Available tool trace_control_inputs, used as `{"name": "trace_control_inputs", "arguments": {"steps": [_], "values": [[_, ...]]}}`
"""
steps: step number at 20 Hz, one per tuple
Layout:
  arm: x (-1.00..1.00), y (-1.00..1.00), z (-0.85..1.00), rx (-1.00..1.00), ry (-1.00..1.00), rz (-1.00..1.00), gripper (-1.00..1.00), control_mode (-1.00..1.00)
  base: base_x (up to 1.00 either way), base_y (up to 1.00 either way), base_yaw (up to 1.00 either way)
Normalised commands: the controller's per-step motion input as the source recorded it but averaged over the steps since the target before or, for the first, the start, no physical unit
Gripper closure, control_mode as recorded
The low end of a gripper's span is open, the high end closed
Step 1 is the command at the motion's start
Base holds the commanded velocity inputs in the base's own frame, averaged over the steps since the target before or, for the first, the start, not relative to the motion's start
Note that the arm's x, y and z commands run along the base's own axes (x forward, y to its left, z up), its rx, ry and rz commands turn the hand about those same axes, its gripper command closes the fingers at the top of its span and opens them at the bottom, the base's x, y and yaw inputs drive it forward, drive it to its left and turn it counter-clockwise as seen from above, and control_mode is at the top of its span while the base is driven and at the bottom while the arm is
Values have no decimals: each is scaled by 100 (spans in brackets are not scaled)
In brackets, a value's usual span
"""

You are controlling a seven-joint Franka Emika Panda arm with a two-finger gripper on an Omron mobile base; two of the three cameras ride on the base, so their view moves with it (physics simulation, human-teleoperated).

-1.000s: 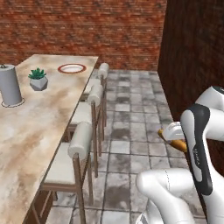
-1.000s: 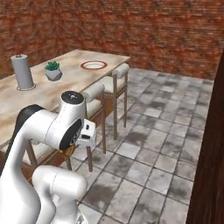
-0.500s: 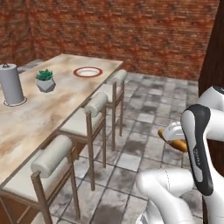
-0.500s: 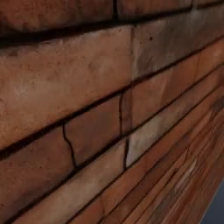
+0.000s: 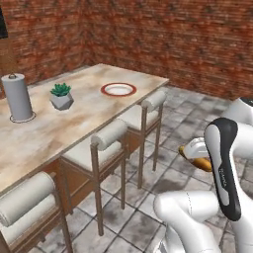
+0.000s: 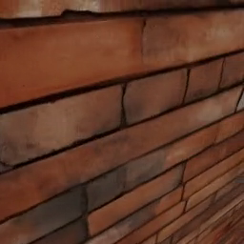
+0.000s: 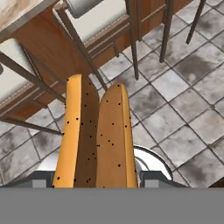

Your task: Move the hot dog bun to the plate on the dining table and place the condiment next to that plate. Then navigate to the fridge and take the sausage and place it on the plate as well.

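**While carried over tiled floor: bun in grip**

Hot dog bun (image 7: 96, 135) clamped lengthwise in gripper (image 7: 94, 175), above grey floor tiles (image 7: 175, 109) beside stools (image 5: 106, 143). Well apart from plate (image 5: 118, 89) on dining table (image 5: 74, 118). Noted nearby: potted plant (image 5: 61, 96), paper towel roll (image 5: 18, 98).

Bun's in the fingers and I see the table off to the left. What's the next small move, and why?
Probably keep driving toward the plate end of the table. The bun sits gripped over the floor tiles, beside the stools, and the plate lies well beyond it, likely out of reach. Hold the grip until then.
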Motion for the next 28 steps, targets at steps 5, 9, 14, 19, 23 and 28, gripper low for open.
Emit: {"name": "trace_control_inputs", "arguments": {"steps": [5,9,14,19,23,28], "values": [[0,0,0,0,0,0,100,100,82,-96,43],[0,0,0,0,0,0,100,100,80,-90,41],[0,0,0,0,0,0,100,100,81,-83,40],[0,0,0,0,0,0,100,100,88,-56,35],[0,0,0,0,0,0,100,100,91,-39,33],[0,0,0,0,0,0,100,100,98,-33,29]]}}
